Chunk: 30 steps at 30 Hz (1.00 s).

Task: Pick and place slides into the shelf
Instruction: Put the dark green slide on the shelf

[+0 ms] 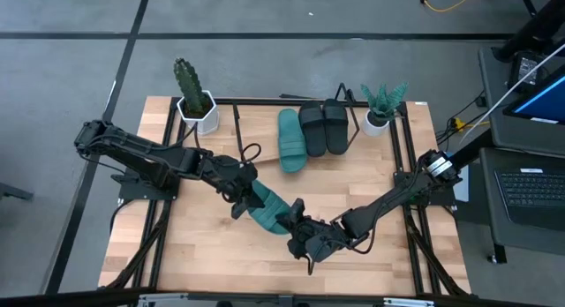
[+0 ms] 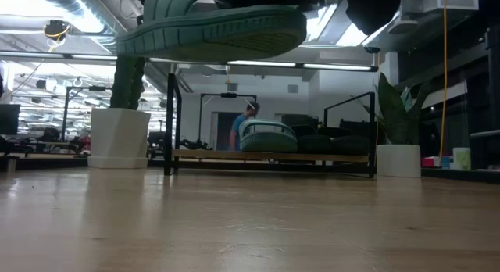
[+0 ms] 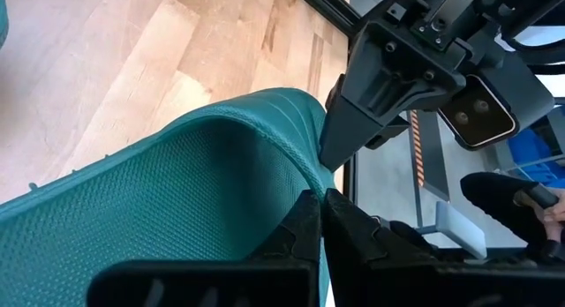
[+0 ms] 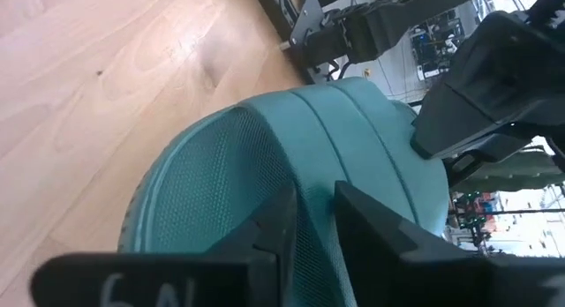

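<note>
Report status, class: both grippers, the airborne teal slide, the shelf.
Left gripper shut on teal slide, held above the table. Right gripper at its other end, fingers straddling the edge. Shelf holds three slides; left part free. Path clear.

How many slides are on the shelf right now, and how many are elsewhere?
3 on the shelf: one teal slide and two black slides. 1 elsewhere: a second teal slide, held between both grippers above the table.
</note>
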{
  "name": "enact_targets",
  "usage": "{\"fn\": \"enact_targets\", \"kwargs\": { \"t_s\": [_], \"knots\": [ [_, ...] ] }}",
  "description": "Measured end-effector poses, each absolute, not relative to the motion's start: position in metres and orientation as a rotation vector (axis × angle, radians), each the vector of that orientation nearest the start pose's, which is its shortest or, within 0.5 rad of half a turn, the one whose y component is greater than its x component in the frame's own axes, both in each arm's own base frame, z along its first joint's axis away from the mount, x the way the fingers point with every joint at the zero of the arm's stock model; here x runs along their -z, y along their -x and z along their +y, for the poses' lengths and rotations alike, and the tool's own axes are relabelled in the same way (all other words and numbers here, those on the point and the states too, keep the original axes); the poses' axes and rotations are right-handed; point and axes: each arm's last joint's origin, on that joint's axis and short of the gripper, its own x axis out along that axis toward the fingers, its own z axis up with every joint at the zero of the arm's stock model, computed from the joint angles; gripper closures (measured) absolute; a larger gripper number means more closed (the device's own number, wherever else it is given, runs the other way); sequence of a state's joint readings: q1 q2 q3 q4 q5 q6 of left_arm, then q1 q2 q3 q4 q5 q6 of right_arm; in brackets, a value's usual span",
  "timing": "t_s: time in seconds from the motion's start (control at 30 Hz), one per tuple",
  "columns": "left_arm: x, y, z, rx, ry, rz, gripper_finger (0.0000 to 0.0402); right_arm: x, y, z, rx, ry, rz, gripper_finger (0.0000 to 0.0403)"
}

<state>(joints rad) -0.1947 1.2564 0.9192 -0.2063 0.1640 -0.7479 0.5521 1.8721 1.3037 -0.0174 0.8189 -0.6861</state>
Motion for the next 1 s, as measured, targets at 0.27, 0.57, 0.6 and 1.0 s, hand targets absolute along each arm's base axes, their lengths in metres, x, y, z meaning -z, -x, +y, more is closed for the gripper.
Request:
{"fn": "enact_targets", "kwargs": {
  "t_s": [0.27, 0.57, 0.6, 1.0],
  "knots": [
    [-0.282, -0.267, -0.058, 0.153, 0.718, 0.638, 0.0401, -0.226, -0.357, 0.203, 0.074, 1.107, 0.535, 0.0274],
    [-0.284, -0.267, -0.059, 0.178, 0.724, 0.623, 0.0401, -0.228, -0.355, 0.207, 0.084, 1.174, 0.526, 0.0254],
    [-0.284, -0.268, -0.059, 0.179, 0.724, 0.621, 0.0401, -0.229, -0.355, 0.207, 0.086, 1.173, 0.52, 0.0256],
    [-0.287, -0.269, -0.059, 0.192, 0.726, 0.596, 0.0401, -0.234, -0.358, 0.208, 0.098, 1.177, 0.474, 0.0292]
  ]
}}
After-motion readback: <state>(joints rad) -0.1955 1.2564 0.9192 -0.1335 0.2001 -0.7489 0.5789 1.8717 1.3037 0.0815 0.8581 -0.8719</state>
